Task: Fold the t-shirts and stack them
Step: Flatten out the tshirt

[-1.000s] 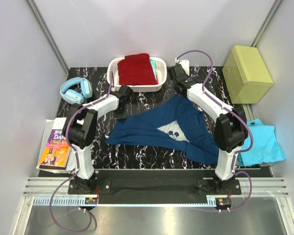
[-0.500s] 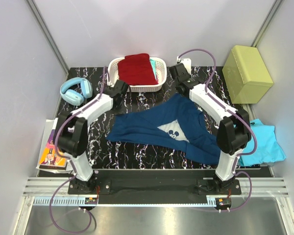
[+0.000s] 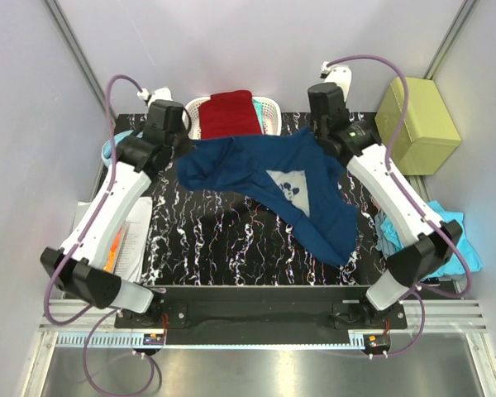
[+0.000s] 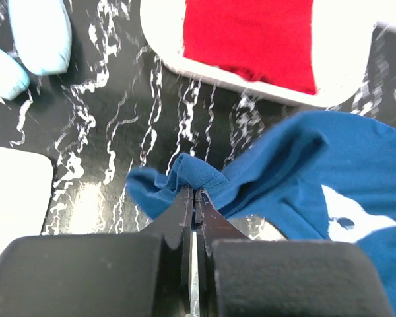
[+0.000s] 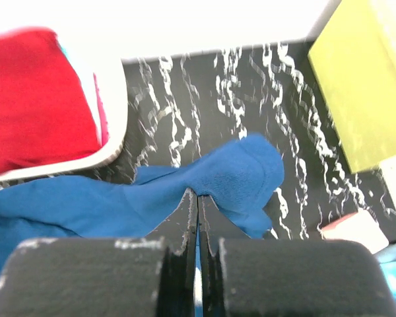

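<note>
Navy t-shirt (image 3: 269,165) reads as soft, matt knit cloth, its chest print a flat white. Dark red t-shirt (image 3: 230,114) is just as matt. The basket (image 3: 270,112) is white latticed plastic. The tabletop (image 3: 223,248) gleams, black with white marble veining. The headphones (image 4: 39,33) look smooth and glossy. Along the near edge, a metal sheet (image 3: 256,368) shines dully, brushed.

A fixed camera high above and behind the arm bases looks down on the whole table (image 3: 231,240) from a distance. Each wrist camera sits close and looks steeply down past its own closed fingers, with the left gripper (image 4: 193,193) and right gripper (image 5: 197,193) filling the lower frame. All three views share the blue shirt (image 3: 248,161) and the basket (image 3: 271,106) holding a red shirt (image 3: 229,113).
</note>
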Controlling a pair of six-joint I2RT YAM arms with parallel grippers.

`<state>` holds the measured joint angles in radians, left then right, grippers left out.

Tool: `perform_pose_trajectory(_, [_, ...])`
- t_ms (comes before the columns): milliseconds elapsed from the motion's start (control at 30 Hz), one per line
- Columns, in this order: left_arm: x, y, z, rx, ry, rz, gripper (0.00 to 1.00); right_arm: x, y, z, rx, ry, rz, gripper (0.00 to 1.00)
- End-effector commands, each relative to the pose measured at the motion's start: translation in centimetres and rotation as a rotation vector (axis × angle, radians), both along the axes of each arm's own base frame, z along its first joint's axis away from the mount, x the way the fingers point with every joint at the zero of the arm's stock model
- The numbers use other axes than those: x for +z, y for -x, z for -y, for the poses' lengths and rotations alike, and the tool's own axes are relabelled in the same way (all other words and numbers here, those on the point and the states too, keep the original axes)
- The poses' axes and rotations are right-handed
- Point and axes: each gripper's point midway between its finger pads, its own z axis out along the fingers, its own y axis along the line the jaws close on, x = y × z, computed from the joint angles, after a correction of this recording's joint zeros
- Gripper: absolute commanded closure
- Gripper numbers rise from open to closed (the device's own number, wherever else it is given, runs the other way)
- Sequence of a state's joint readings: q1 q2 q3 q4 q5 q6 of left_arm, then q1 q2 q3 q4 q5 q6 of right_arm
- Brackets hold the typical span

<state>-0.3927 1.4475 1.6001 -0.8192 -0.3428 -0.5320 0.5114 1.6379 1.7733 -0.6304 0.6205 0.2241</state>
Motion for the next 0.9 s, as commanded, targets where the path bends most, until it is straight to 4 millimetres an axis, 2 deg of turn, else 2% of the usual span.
perform_pose_trajectory(0, [5.9,1.7,-1.2,0.018,0.029,0.127,1.0,8.2,2.8,1.6,-0.027,-0.038,0.168,1.0])
perform_pose_trajectory(67, [7.0,2.5,-1.5,0.02,0.032,0.146,1.0,9.9,4.0,2.0,-0.029,-0.04,0.201,1.0])
perform_pose_trajectory(100, [8.4,3.2,-2.0,0.03,0.039,0.18,1.0,10.9,4.6,2.3,-0.03,-0.043,0.22,1.0])
perform_pose_trajectory(267, [12.8,6.5,-3.8,0.051,0.058,0.293,1.0,16.8,9.2,4.2,-0.035,-0.065,0.35,1.0])
perform_pose_trajectory(300, [13.8,7.0,-4.2,0.061,0.06,0.317,1.0,18.5,10.8,4.6,-0.033,-0.087,0.392,1.0])
perform_pose_trajectory(333, [14.2,7.5,-4.3,0.062,0.058,0.326,1.0,19.1,11.3,5.0,-0.033,-0.082,0.407,1.0])
perform_pose_trajectory(400, [15.2,8.4,-5.0,0.081,0.061,0.358,1.0,20.1,12.6,5.8,-0.038,-0.094,0.436,1.0])
perform_pose_trajectory(533, [15.6,9.1,-5.5,0.09,0.064,0.372,1.0,20.9,14.4,6.3,-0.029,-0.115,0.461,1.0])
perform_pose_trajectory(633, [16.7,9.8,-5.5,0.082,0.091,0.399,1.0,22.7,15.9,6.7,-0.013,-0.158,0.514,1.0])
perform_pose_trajectory(767, [17.7,10.0,-5.7,0.086,0.097,0.423,1.0,24.2,16.7,7.7,-0.024,-0.144,0.543,1.0])
perform_pose_trajectory(867, [17.5,10.0,-5.7,0.092,0.101,0.419,1.0,23.3,16.1,7.6,-0.032,-0.092,0.51,1.0])
